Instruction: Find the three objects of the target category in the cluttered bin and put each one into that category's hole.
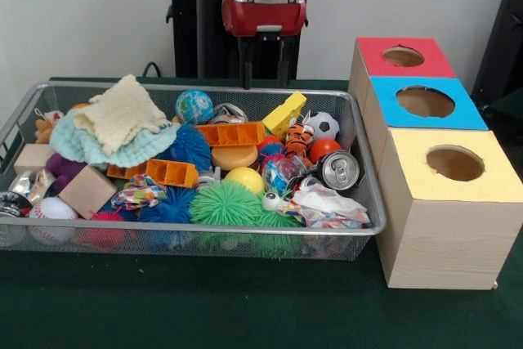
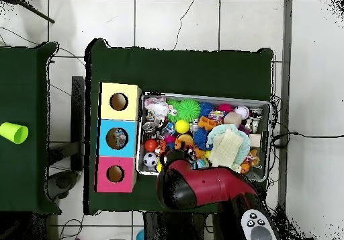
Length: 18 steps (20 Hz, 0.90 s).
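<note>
The bin (image 1: pixel 204 230) is a silver wire mesh basket heaped with toys: a green spiky ball (image 1: pixel 225 202), a blue spiky ball (image 1: pixel 192 149), a yellow ball (image 1: pixel 243 179), a soccer ball (image 1: pixel 324 125), a drink can (image 1: pixel 339 171), orange blocks (image 1: pixel 230 133) and knitted cloths (image 1: pixel 122 116). The hole (image 1: pixel 425 101) is in the blue top of the middle box; it also shows in the overhead view (image 2: pixel 116 138). My gripper (image 1: pixel 263 73) is open and empty. It hangs above the bin's far rim, over a yellow block (image 1: pixel 284 114).
The red-topped box (image 1: pixel 372 51) and the yellow-topped box (image 1: pixel 445 226) flank the blue one, right of the bin. In the overhead view my red arm (image 2: pixel 201 187) covers the bin's (image 2: pixel 270 136) near edge. A green cup (image 2: pixel 13 132) lies on another table.
</note>
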Motion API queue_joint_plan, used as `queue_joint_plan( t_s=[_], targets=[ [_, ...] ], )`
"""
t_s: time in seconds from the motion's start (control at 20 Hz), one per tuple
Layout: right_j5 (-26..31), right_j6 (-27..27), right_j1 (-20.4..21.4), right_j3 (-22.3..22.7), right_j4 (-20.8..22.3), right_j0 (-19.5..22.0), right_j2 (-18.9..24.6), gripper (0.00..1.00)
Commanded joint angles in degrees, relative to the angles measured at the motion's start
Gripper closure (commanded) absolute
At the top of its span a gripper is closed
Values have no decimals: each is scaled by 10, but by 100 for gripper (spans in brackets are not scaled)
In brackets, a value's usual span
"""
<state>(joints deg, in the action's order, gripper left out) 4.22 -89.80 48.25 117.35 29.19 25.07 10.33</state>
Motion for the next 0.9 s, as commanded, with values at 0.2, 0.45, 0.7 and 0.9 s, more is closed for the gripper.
queue_joint_plan(
  t_s=[0.2,0.45,0.7,0.9],
  targets=[
    [-85,-119,-81,-41,-25,-33,-74,0],
    [-103,-114,-94,-40,-32,-38,-83,0],
    [-101,-110,-98,-47,-40,-40,-83,0],
    [-99,-107,-112,-67,-53,-42,-80,0]
  ],
)
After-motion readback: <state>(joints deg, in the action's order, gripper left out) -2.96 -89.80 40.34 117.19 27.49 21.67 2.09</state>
